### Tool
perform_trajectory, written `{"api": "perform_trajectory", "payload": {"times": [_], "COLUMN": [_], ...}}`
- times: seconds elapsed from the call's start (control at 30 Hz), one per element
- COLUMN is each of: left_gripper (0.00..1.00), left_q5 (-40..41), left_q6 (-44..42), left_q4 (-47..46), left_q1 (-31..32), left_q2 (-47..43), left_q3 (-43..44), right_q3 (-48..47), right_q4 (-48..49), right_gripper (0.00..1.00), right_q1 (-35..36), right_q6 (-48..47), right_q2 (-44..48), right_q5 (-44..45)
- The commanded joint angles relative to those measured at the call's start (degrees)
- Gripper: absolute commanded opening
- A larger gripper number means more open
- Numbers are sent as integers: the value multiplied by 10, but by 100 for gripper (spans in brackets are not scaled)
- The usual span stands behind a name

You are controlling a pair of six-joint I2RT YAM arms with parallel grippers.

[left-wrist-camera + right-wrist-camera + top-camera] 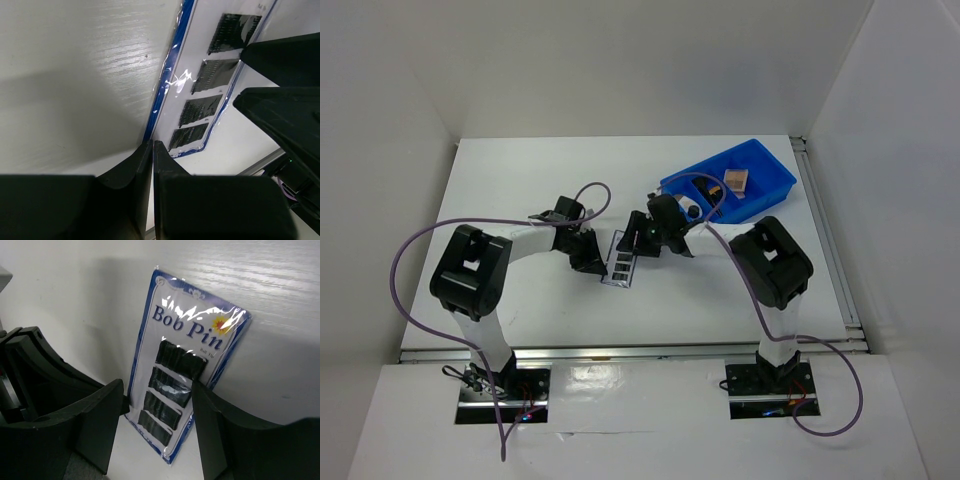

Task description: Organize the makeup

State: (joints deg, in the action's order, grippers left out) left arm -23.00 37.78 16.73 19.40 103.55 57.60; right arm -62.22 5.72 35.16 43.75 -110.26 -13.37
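Observation:
A blue-edged "Bob Pin" card (622, 258) with four rows of black hair pins lies mid-table; it also shows in the left wrist view (200, 85) and the right wrist view (185, 340). My left gripper (594, 260) is shut, its tips (152, 144) pinching the card's left edge near a corner. My right gripper (640, 243) is open (156, 387) and over the card's upper right part, its right finger (210, 415) touching the card's edge. A tan compact (735, 182) and other small items lie in the blue bin. The brushes, vial and tube are not clearly visible.
The blue divided bin (770, 180) stands at the back right, just behind the right gripper. White walls enclose the table at the back and on both sides. The right gripper's fingers (280, 115) crowd the right side of the left wrist view.

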Motion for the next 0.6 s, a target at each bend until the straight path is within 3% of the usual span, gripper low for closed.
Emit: {"api": "perform_trajectory", "payload": {"times": [0.0, 0.37, 0.57], "left_gripper": [20, 20, 20], "left_q5": [31, 49, 100], "left_q6": [-12, -28, -38], "left_q4": [8, 48, 93], "left_q1": [3, 3, 3], "left_q2": [28, -14, -35], "left_q3": [-10, 28, 88], "right_q3": [10, 60, 72], "right_q4": [39, -53, -112], "right_gripper": [64, 68, 68], "right_q1": [9, 9, 14], "right_q6": [-6, -51, -56], "right_q2": [-15, 136, 142], "right_q5": [-42, 95, 88]}}
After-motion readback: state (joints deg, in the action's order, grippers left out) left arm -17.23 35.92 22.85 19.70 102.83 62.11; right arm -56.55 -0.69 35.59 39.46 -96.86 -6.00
